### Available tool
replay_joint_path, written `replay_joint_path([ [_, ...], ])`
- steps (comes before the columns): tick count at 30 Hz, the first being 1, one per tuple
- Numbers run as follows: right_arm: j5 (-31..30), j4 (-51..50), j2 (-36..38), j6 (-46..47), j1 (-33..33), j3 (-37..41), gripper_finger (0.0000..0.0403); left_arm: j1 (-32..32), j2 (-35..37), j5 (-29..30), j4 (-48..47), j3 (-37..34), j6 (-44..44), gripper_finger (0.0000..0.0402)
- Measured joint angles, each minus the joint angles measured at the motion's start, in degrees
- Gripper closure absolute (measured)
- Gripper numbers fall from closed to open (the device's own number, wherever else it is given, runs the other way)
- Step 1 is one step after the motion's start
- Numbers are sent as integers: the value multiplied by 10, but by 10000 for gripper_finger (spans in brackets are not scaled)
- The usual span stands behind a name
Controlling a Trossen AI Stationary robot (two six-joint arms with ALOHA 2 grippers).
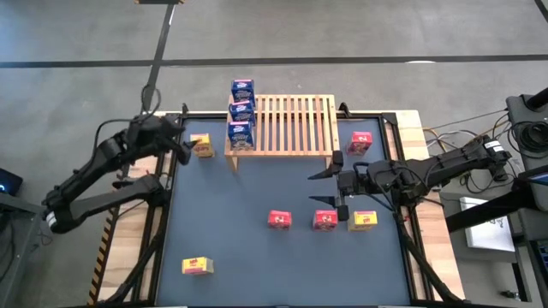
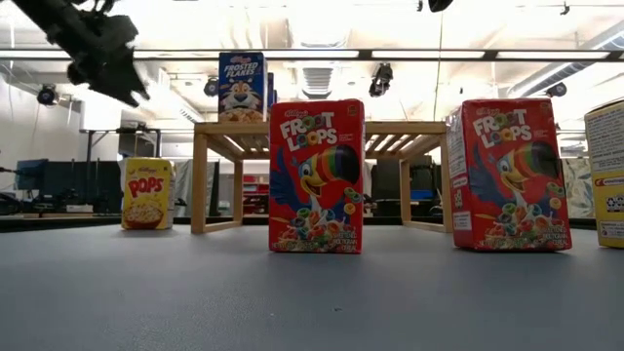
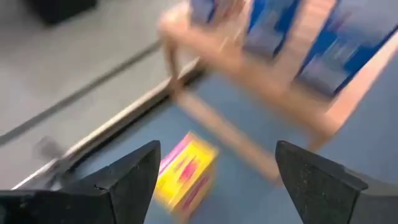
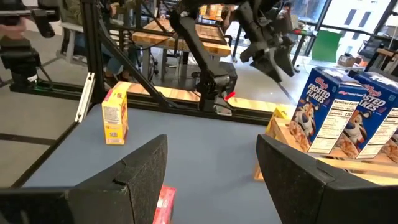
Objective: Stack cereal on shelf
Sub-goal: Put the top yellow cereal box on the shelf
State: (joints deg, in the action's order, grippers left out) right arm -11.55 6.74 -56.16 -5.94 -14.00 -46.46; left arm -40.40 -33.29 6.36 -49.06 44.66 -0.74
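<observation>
The wooden slatted shelf (image 1: 291, 124) stands at the table's far side. Three blue cereal boxes (image 1: 241, 111) stand in a row on its left end. A yellow box (image 1: 202, 145) stands on the table by the shelf's left legs. My left gripper (image 1: 183, 147) is open and empty, high above the table just left of that yellow box (image 3: 186, 177). My right gripper (image 1: 324, 186) is open and empty, right of centre, near two red boxes (image 1: 279, 219) (image 1: 324, 220) and a yellow box (image 1: 363, 221).
A third red box (image 1: 360, 142) stands right of the shelf. Another yellow box (image 1: 197, 266) stands near the front left corner. The shelf's right part is bare slats (image 1: 304, 120). The dark table mat (image 1: 248, 188) is open between the shelf and the front boxes.
</observation>
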Motion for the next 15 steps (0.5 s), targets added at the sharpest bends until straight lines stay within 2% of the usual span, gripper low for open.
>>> replay_joint_path([
  [2,0,0,0,4,0,0,165,0,-25,12,-57,27,13,102],
  [5,0,1,0,9,-1,0,165,0,-44,13,-83,42,40,102],
  [12,0,12,0,2,-8,0,165,-1,-52,13,-36,28,106,102],
  [15,0,12,0,-1,-7,0,165,-1,-65,8,-9,21,106,102],
])
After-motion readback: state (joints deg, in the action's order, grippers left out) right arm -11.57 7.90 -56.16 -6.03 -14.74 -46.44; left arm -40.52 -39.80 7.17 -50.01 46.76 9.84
